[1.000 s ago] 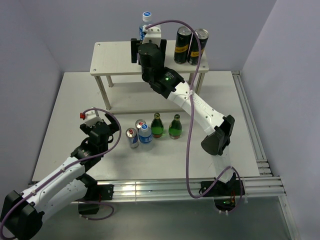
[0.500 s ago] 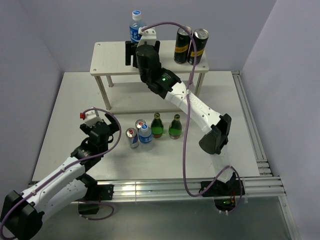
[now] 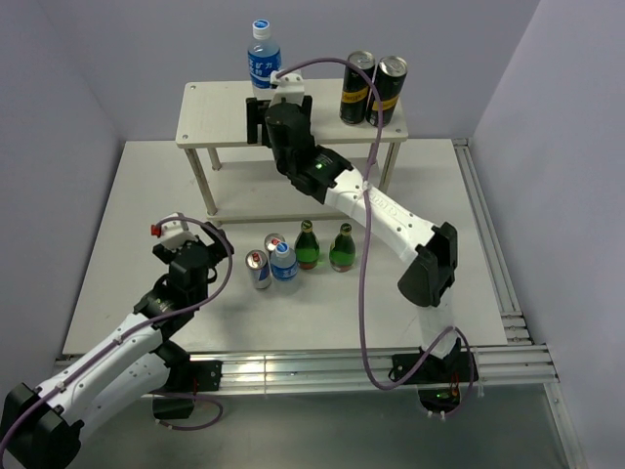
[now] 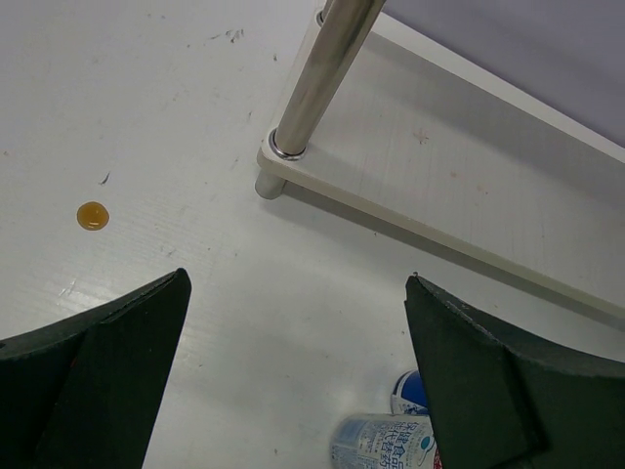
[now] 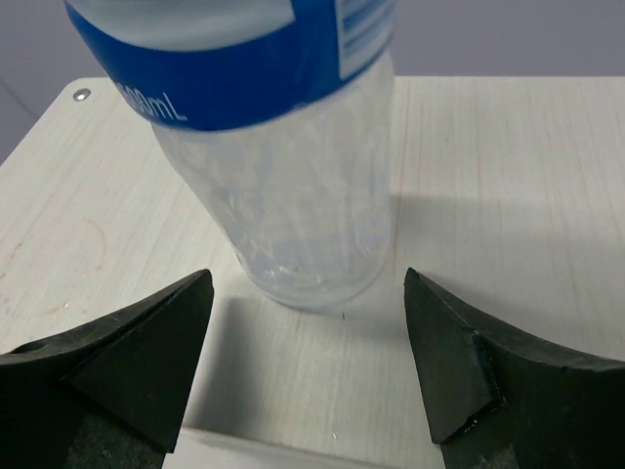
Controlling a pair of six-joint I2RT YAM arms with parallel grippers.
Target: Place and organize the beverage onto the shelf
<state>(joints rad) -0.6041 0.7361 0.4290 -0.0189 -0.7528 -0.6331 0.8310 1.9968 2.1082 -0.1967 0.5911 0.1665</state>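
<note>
While upright, clear bottle (image 3: 261,54) atop shelf (image 3: 220,117)

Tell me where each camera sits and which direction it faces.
Top external: fixed high behind the robot, looking down over the table to the shelf; the left gripper and right gripper show.
Left wrist: low over the table, facing a shelf leg and the lower board; its two open fingers show.
Right wrist: just above the shelf, facing the water bottle closely; its open fingers show, apart from it.
Shared: top external and right wrist both show the water bottle on the shelf.
</note>
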